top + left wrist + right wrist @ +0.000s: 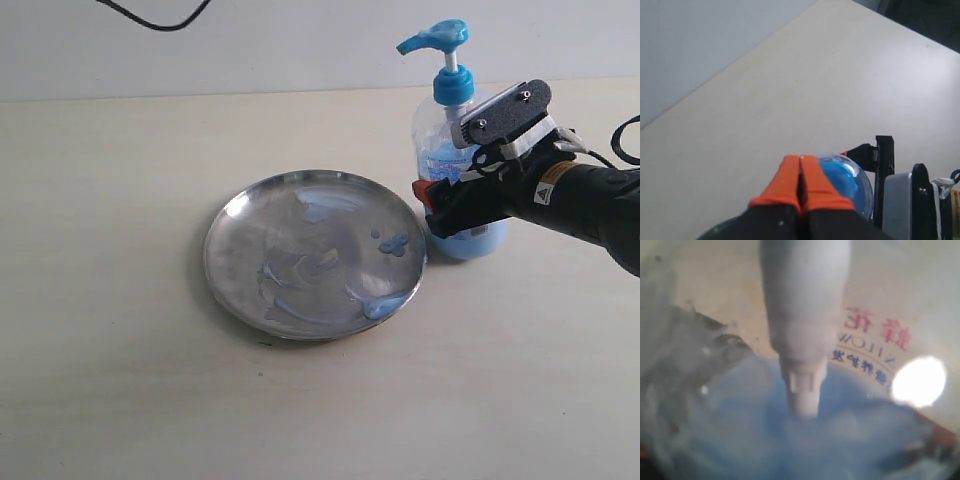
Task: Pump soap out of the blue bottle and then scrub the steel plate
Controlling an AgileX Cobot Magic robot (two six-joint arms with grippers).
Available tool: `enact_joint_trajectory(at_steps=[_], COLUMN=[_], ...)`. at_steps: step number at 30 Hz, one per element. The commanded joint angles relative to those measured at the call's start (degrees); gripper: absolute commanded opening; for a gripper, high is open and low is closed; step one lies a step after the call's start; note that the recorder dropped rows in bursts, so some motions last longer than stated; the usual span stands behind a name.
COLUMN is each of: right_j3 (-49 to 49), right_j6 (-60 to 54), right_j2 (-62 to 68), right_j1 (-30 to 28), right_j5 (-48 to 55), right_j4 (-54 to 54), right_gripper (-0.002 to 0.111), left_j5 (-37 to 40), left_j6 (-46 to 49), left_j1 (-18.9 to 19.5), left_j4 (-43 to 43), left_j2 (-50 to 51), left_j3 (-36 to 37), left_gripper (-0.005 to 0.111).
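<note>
The right arm is stretched low and nearly level over the table (120, 400), with the right gripper (455, 200) clamped on the lower body of the bottle (440, 130). One dark finger with a red tip is laid against the bottle's side; the other is hidden behind it. The bottle is held upright, its pump head (435, 38) well above the gripper. Just beyond the fingertip the plate (240, 240) is seen flat on the table, smeared with soap (385, 305). In the right wrist view the bottle's tube (802, 315) is seen close up. The left gripper (800, 185) is pressed shut on nothing, its orange fingers (785, 182) together, and is moving in the air, higher than the bottle's top (850, 182).
</note>
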Motion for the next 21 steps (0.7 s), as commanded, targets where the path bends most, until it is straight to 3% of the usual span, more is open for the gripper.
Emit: enact_joint_trajectory(at_steps=[1, 21], right_j3=[-1.0, -1.0], right_j6=[0.1, 2.3], right_j2=[-0.8, -1.1], right_j1=[0.2, 0.2], right_j5=[-7.4, -7.5], right_j4=[-0.2, 6.4], right_gripper=[0.000, 0.000], left_j5=[-1.3, 0.9], left_j6=[0.2, -2.8], left_j1=[0.1, 3.6], left_j4=[0.9, 0.5], left_j2=[-1.7, -3.4], left_j3=[0.2, 0.2], left_gripper=[0.000, 0.000])
